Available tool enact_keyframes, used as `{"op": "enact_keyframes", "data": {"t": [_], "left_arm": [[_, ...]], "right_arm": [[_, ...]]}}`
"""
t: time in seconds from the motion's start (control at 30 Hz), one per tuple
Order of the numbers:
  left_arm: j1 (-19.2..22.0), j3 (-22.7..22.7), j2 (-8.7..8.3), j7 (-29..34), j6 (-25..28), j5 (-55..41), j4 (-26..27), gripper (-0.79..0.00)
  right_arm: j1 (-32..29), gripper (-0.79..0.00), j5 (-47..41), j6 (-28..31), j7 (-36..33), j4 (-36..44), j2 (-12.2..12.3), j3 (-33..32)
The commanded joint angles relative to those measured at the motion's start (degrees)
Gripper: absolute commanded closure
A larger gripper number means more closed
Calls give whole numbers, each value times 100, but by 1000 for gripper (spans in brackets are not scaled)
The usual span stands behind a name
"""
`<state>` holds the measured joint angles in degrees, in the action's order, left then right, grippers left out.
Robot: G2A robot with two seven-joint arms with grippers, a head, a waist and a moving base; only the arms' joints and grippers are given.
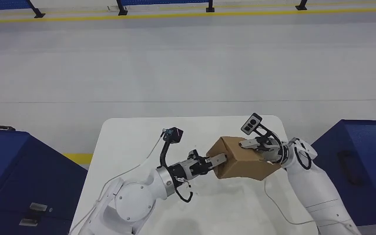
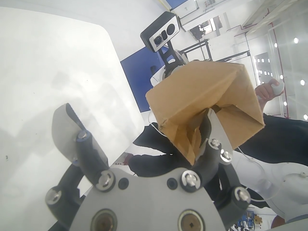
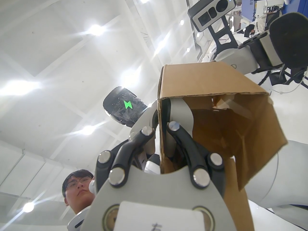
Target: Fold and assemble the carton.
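Note:
A brown carton is held up over the white table between my two arms. My left gripper stands open at the carton's left end. In the left wrist view one of its fingers pokes into the folded end flaps of the carton, and the other finger is far off over the table. My right gripper is shut on a side wall of the carton at its open right end, one finger inside and one outside.
Blue barriers stand beside the table at the left and at the right. The table's far edge lies just behind the carton. Bare tabletop lies to the left of and in front of the arms.

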<state>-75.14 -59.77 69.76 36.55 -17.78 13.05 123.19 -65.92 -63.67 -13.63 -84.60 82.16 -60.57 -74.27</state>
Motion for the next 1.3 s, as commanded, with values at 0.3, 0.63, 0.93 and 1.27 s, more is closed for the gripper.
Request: {"op": "enact_keyframes", "data": {"t": [0.3,0.63,0.93,1.27], "left_arm": [[-598,-753,-128,108,126,-184,658,-785],[-428,-476,-119,168,120,-142,234,-785],[-95,-236,-86,218,-115,-120,-38,-785],[-100,-239,-82,50,-7,-201,8,-785]], "right_arm": [[-14,0,-21,-9,8,38,-11,26],[-104,0,2,4,-9,139,-2,-17],[-159,0,-6,33,-32,172,0,-41],[-199,0,-54,-12,-66,151,2,-67]]}}
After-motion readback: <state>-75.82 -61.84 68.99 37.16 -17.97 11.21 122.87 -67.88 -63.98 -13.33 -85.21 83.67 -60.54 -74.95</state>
